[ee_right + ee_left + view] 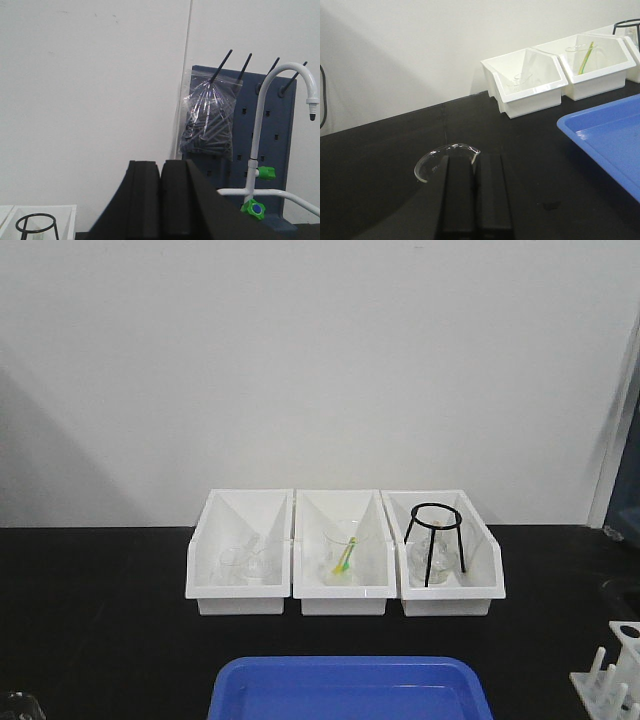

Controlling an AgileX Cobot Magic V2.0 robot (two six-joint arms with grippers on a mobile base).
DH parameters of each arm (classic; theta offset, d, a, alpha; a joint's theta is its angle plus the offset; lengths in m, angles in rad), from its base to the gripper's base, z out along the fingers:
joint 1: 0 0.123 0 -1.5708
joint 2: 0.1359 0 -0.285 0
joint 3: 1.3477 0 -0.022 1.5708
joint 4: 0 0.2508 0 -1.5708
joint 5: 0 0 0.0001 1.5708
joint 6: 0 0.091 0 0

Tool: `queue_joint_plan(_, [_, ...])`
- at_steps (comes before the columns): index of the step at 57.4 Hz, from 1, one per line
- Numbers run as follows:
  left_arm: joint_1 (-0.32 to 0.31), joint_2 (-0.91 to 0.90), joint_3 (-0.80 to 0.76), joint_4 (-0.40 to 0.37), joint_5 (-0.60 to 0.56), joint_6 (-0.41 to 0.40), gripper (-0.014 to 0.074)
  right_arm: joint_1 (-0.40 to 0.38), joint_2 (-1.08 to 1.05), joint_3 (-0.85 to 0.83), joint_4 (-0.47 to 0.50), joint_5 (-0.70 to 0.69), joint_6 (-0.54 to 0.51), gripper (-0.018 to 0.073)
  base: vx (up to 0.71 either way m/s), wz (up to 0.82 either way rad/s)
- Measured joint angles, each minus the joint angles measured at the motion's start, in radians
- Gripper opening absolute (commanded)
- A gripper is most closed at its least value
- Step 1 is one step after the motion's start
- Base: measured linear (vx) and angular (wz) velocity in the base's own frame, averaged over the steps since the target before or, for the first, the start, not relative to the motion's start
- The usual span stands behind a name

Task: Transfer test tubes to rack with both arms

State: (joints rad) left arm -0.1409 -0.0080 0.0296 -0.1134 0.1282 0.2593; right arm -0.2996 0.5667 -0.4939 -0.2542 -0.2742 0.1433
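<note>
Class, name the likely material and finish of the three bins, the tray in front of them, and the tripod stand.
Three bins: probably glossy white plastic, moulded walls with highlights. Tray: likely smooth blue plastic, rounded rim. Tripod stand: looks like thin black-coated metal rod, though unconfirmed.

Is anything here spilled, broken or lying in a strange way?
Nothing looks spilled or broken. The glassware in the three white bins sits inside them. The blue tray lies flat. The rack stands upright at the table's right edge, only partly in view.
</note>
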Motion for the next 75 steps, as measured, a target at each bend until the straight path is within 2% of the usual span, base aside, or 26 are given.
queue_joint_plan(38, [0.0, 0.0, 0.0, 0.0, 0.0, 0.0, -0.002, 0.008, -0.009, 0.019, 0.0, 0.003, 0.022, -0.0007, 0.0, 0.0])
queue_joint_plan(47, [0.0, 0.0, 0.0, 0.0, 0.0, -0.001, -0.002, 0.117, -0.102, 0.136, 0.009, 0.085, 0.041, -0.0007, 0.0, 0.0])
queue_joint_plan(52, [0.0, 0.0, 0.0, 0.0, 0.0, -0.001, -0.002, 0.197, -0.196, 0.236, 0.056, 0.154, 0.019, -0.0007, 0.0, 0.0])
queue_joint_plan(58, [0.0, 0.0, 0.0, 0.0, 0.0, -0.001, -0.002, 0.256, -0.324, 0.367, 0.14, 0.241, -0.037, -0.0007, 0.0, 0.0])
queue_joint_plan(67, [0.0, 0.0, 0.0, 0.0, 0.0, -0.001, -0.002, 0.276, -0.511, 0.513, 0.217, 0.348, -0.114, -0.0007, 0.0, 0.0])
queue_joint_plan(75, [0.0, 0.0, 0.0, 0.0, 0.0, -0.001, -0.002, 0.276, -0.574, 0.524, 0.225, 0.379, -0.133, -0.0007, 0.0, 0.0])
